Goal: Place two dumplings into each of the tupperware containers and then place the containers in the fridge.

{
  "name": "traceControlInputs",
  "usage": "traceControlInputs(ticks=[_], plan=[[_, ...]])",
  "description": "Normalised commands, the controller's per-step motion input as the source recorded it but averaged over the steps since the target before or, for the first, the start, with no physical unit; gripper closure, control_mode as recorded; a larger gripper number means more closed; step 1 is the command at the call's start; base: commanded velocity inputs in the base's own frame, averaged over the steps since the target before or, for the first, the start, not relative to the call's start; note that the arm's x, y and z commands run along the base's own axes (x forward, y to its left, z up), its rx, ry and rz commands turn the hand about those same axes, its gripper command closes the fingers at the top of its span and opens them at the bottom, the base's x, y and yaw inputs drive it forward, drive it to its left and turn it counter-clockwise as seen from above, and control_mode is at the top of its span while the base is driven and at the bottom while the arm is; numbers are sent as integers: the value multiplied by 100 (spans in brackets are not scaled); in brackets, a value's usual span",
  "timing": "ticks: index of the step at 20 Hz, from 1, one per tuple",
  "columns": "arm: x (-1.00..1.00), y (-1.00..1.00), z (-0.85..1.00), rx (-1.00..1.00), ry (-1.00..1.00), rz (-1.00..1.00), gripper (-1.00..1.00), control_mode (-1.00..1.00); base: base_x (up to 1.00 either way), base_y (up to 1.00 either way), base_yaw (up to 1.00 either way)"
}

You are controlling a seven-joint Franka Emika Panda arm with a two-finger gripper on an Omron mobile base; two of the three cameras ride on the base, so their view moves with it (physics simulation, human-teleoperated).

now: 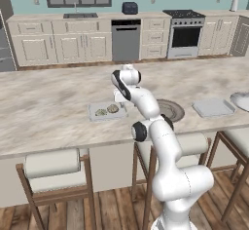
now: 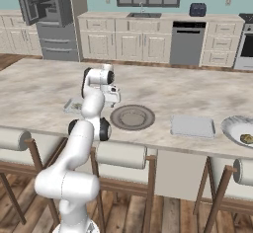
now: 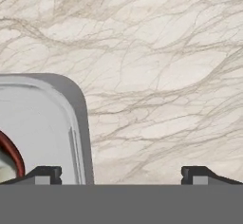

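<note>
One tupperware container [image 1: 95,112] lies on the island counter with two dumplings [image 1: 107,110] in it. My gripper [image 1: 121,99] hangs just above its right end, open, with nothing between the fingers. In the hand view the fingertips [image 3: 47,174] stand wide apart over the container's rounded corner [image 3: 57,104] and bare marble; something red-edged that I cannot identify shows at the left edge. A second, empty tupperware container [image 1: 213,107] lies to the right, past the plate. Another dumpling [image 2: 246,138] sits in the white bowl [image 2: 232,126]. The fridge [image 2: 59,39] stands at the far left with its door open.
A round brownish-grey plate [image 1: 174,111] lies between the two containers, just right of my arm. Stools [image 1: 53,168] line the island's near edge. Cabinets, a dishwasher [image 1: 125,41] and an oven [image 1: 185,36] stand along the far wall.
</note>
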Motion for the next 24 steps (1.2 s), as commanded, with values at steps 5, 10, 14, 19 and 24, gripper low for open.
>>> traceControlInputs(ticks=[5, 10, 14, 19, 24], plan=[[0, 0, -17, 0, 0, 0, -100, -100, 0, 0, 0], [0, 0, -23, 0, 0, 0, -100, -100, 0, 0, 0], [0, 0, -20, 0, 0, 0, -100, -100, 0, 0, 0], [0, 0, 0, 0, 0, 0, 100, -100, 0, 0, 0], [0, 0, 0, 0, 0, 0, 100, -100, 0, 0, 0]])
